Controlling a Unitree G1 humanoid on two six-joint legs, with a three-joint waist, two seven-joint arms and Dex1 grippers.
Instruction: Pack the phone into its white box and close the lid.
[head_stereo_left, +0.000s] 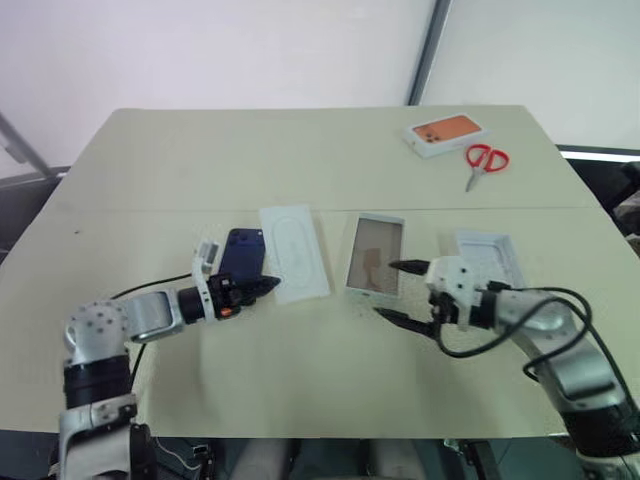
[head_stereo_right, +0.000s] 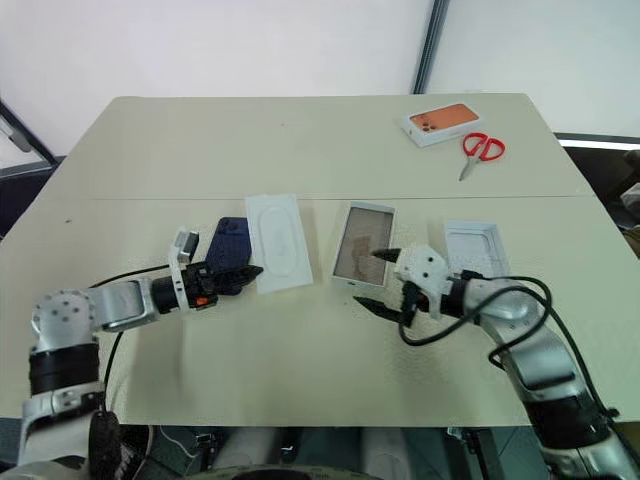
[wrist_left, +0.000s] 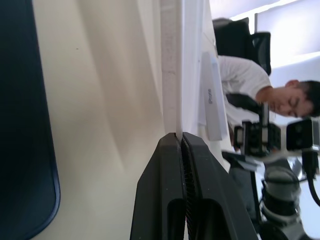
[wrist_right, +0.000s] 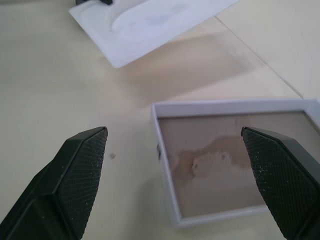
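1. The phone (head_stereo_left: 244, 252), dark blue, lies on the beige bench (head_stereo_left: 300, 160) left of centre, just left of a flat white card with an oval recess (head_stereo_left: 294, 252).
2. The left pincer (head_stereo_left: 268, 285) sits at the near end of the phone and the card, its two black fingers (wrist_left: 185, 190) pressed together. In the left wrist view a thin white edge meets their tips, but I cannot tell whether anything is pinched between them.
3. The white box (head_stereo_left: 376, 255) lies open on the bench right of the card, its brownish base showing inside a white rim.
4. The right pincer (head_stereo_left: 402, 291) hovers at the near right corner of the white box, fingers (wrist_right: 80, 170) spread wide and empty; in the right wrist view the box's near end shows between them.
5. The lid (head_stereo_left: 489, 256) lies on the bench right of the white box, just beyond the right arm's wrist, ridged plain side up.
6. At the far right of the bench sit a white box with an orange phone print (head_stereo_left: 446, 134) and, just nearer, red-handled scissors (head_stereo_left: 484, 162).
7. A person (wrist_left: 265, 95) shows in the left wrist view, beyond the bench.
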